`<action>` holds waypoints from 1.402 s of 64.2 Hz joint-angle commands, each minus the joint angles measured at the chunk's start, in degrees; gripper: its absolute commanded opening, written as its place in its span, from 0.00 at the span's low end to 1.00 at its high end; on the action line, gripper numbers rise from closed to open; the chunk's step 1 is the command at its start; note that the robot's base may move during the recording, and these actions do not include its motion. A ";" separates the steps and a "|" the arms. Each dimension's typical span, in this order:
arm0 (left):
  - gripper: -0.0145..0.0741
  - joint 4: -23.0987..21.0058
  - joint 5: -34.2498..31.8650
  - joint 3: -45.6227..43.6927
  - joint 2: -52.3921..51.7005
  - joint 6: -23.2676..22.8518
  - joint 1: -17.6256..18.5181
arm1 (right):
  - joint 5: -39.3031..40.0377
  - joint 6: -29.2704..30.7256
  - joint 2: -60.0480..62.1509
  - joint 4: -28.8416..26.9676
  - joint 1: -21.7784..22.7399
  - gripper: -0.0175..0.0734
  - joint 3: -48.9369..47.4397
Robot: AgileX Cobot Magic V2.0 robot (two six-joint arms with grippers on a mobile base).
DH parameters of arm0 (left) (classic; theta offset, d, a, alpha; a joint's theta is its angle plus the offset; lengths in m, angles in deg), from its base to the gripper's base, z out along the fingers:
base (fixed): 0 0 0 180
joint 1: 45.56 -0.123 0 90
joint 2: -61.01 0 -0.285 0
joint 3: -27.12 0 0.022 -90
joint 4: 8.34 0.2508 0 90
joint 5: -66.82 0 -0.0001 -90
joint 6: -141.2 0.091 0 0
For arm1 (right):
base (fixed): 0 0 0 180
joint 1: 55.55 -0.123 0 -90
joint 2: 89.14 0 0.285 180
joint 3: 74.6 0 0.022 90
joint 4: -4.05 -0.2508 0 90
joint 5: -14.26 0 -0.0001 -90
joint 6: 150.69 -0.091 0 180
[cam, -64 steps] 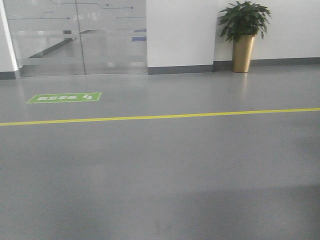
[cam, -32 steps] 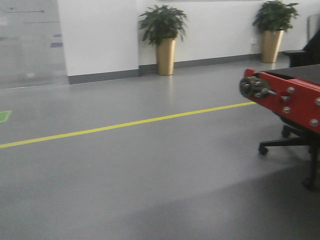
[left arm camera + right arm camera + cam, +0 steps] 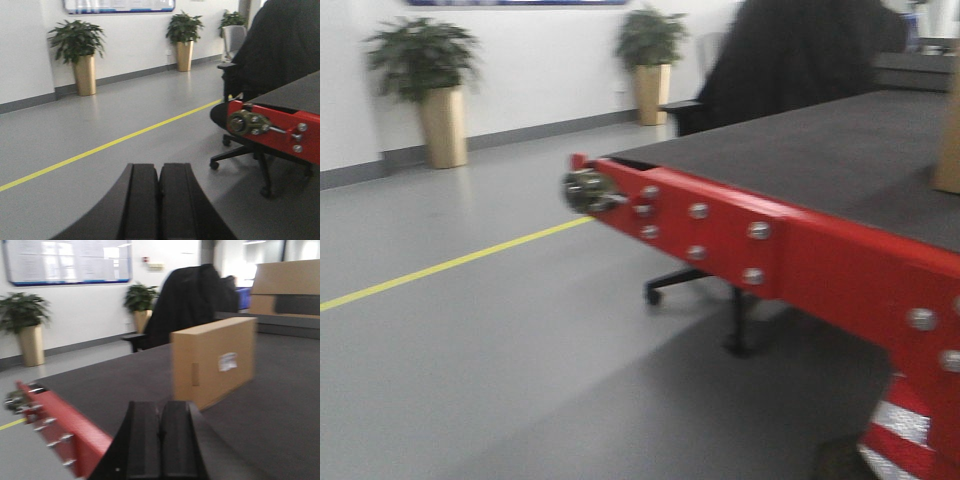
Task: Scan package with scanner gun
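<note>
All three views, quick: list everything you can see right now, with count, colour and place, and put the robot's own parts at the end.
package: one, tan with a small white sticker, standing on the belt
second box: one, tan with a dark panel, far side of the belt
conveyor belt: one, dark grey top, red bolted side frame
office chair: one, black, beside the belt's end
jacket: one, black, draped over the chair
potted plants: three, green in gold pots, along the white wall
floor line: one, yellow, across the grey floor
notice board: one, blue-framed, on the wall
scanner gun: none in view
left claw: one, black, shut, empty
right claw: one, black, shut, empty, facing the package
</note>
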 commanded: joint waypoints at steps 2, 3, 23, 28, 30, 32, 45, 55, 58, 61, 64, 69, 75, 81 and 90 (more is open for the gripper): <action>0.04 0.14 -0.81 -0.22 -0.22 -0.44 0.03 | 1.02 0.08 0.13 -0.01 0.15 0.02 0.00; 0.04 0.14 -0.81 -0.22 -0.22 -0.44 0.03 | 1.02 0.08 0.13 -0.01 0.15 0.02 0.00; 0.04 0.14 -0.81 -0.22 -0.22 -0.44 0.59 | 1.02 0.08 0.13 -0.01 2.56 0.02 0.00; 0.04 0.14 -0.81 -0.22 -0.22 -0.44 0.59 | 1.02 0.08 0.13 -0.01 2.31 0.02 0.00; 0.04 0.14 -0.81 -0.22 -0.22 -0.44 0.59 | 1.02 0.08 0.13 -0.01 2.04 0.02 0.00; 0.04 0.14 -0.81 -0.22 -0.22 -0.44 0.59 | 1.02 0.08 0.13 -0.01 1.74 0.02 0.00; 0.04 0.14 -0.81 -0.22 -0.22 -0.44 0.59 | 1.02 0.08 0.13 -0.01 -3.00 0.02 0.00; 0.04 0.14 -0.81 -0.22 -0.22 -0.44 0.59 | 1.02 0.08 0.13 -0.01 -4.59 0.02 0.00; 0.04 0.14 -0.81 -0.22 -0.22 -0.44 0.59 | 1.02 0.08 0.13 -0.01 -4.59 0.02 0.00; 0.04 0.14 -0.81 -0.22 -0.22 -0.44 0.59 | 1.02 0.08 0.13 -0.01 -4.59 0.02 0.00; 0.04 0.14 -0.81 -0.22 -0.22 -0.44 0.59 | 1.02 0.08 0.13 -0.01 -4.59 0.02 0.00; 0.04 0.14 -0.81 -0.22 -0.22 -0.44 0.59 | 1.02 0.08 0.13 -0.01 -4.59 0.02 0.00; 0.04 0.14 -0.81 -0.22 -0.22 -0.44 0.59 | 1.02 0.08 0.13 -0.01 -4.59 0.02 0.00; 0.04 0.14 -0.81 -0.22 -0.22 -0.44 0.59 | 1.02 0.08 0.13 -0.01 -4.59 0.02 0.00; 0.04 0.14 -0.81 -0.22 -0.22 -0.44 0.59 | 1.02 0.08 0.13 -0.01 -4.59 0.02 0.00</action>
